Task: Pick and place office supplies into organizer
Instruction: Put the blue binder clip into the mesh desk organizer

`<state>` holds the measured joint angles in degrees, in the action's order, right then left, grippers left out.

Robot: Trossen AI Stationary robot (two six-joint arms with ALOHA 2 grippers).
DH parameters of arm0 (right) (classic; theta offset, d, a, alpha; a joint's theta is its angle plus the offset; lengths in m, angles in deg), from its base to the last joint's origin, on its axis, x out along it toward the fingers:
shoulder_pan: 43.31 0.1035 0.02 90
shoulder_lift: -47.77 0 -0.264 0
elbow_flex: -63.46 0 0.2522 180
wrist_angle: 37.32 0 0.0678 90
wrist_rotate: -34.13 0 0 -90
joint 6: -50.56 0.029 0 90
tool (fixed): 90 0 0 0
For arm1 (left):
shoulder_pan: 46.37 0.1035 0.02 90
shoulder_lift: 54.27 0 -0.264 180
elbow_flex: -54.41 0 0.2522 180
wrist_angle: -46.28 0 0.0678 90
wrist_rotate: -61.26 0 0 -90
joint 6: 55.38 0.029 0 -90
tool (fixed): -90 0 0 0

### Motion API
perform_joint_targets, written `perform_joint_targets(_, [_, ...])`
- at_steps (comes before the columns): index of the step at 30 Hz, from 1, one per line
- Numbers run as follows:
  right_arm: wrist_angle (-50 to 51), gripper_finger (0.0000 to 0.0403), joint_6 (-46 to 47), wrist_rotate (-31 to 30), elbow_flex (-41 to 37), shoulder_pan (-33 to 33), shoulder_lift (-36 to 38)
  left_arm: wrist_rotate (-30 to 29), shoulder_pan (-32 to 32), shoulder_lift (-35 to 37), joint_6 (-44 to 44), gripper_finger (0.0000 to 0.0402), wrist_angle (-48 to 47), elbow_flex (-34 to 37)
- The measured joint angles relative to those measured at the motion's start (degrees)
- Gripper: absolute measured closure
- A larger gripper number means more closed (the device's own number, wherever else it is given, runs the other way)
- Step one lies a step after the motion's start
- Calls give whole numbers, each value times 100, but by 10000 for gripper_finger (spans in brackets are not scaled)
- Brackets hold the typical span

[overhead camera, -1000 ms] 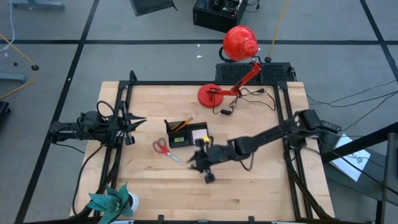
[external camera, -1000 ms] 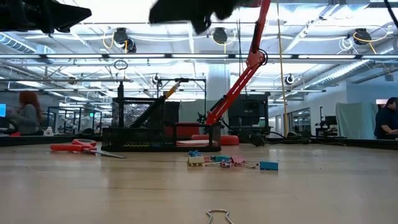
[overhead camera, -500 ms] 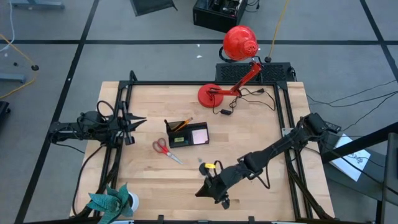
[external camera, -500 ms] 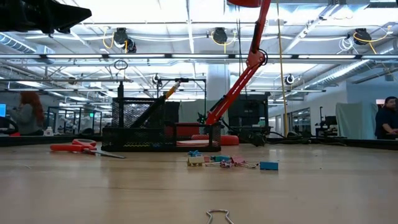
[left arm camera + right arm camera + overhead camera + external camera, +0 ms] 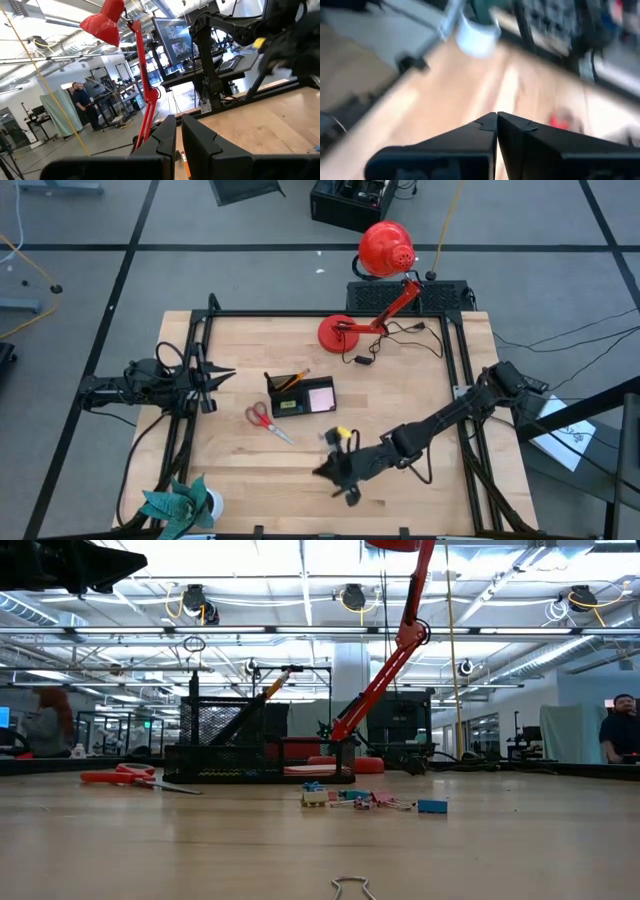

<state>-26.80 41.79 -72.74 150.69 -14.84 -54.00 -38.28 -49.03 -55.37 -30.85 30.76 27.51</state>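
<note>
Right fingers (image 5: 330, 472) farther from yellow bits (image 5: 342, 434).

both arms are dark, near-black jointed links with loops of black cable hanging along them. the left gripper (image 5: 178, 131) ends in two blocky matte-black fingers with stepped, angular inner faces. the right gripper (image 5: 496, 119) has the same black fingers, tapering to pointed tips above a broad dark body.
</note>
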Motion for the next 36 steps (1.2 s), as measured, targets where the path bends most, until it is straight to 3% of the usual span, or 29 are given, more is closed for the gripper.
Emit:
perform_joint_targets(5, [1073, 359, 1318, -99, -28, -72, -4, 0, 0, 0, -20, 366, -4, 0])
perform_joint_targets(11, [1190, 282, 2253, 175, -363, 49, -5, 0, 0, 0, -22, 366, -17, 0])
perform_joint_targets(14, [922, 255, 2649, -140, -680, 61, 2, -2, 0, 0, -22, 366, -17, 0])
perform_joint_targets(16, [733, 244, 2776, -659, -926, 34, -8, -2, 0, 0, -24, 366, -18, 0])
perform_joint_targets(18, [352, 238, 2875, -1239, -1156, -30, -9, -2, 0, 0, -24, 366, -17, 0])
perform_joint_targets(20, [-117, 237, 3022, -1453, -1363, -158, 0, -2, 0, 0, -50, 366, -22, 0])
perform_joint_targets(26, [-1378, 239, 3206, -779, -1827, -658, -76, -2, 0, -1, -61, 366, -23, 0])
perform_joint_targets(36, [-1349, 234, 4630, -855, -1884, -861, -462, -107, 0, -2, -57, 366, -40, 2])
